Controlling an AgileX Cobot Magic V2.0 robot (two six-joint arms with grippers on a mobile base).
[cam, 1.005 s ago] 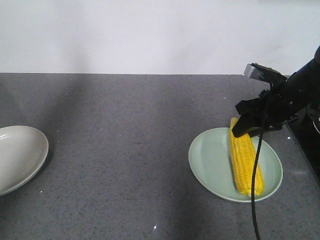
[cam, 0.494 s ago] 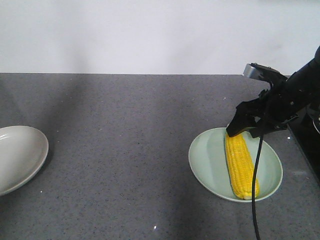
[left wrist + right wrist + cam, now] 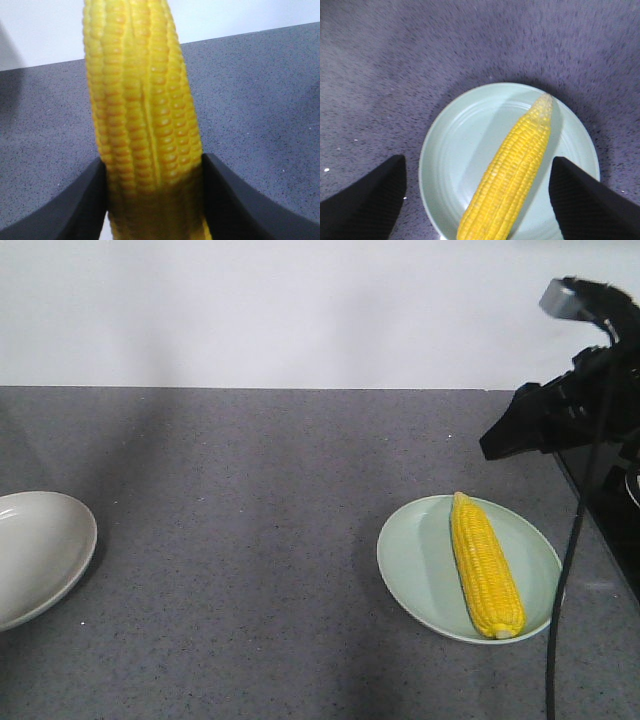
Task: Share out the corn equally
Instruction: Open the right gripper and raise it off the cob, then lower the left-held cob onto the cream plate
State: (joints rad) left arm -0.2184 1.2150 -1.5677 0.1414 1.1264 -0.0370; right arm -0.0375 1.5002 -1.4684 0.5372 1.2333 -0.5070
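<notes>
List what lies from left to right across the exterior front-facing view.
White plate at the left edge → bare gray tabletop → pale green plate → corn cob lying on it → right gripper raised above, at the right edge.

Dark grey speckled countertop point(image 3: 260, 540) carries a pale green plate point(image 3: 420, 560) at its right side, and well left of that plate, a grey-white plate point(image 3: 40, 550) at the edge.

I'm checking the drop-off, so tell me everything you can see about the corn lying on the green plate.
The corn on the plate is one whole husked cob, bright yellow, with neat kernel rows and a paler tapered tip pointing away from the camera. It lies flat, slightly diagonal, on the right half of the pale green plate. Only the plate touches it.
</notes>
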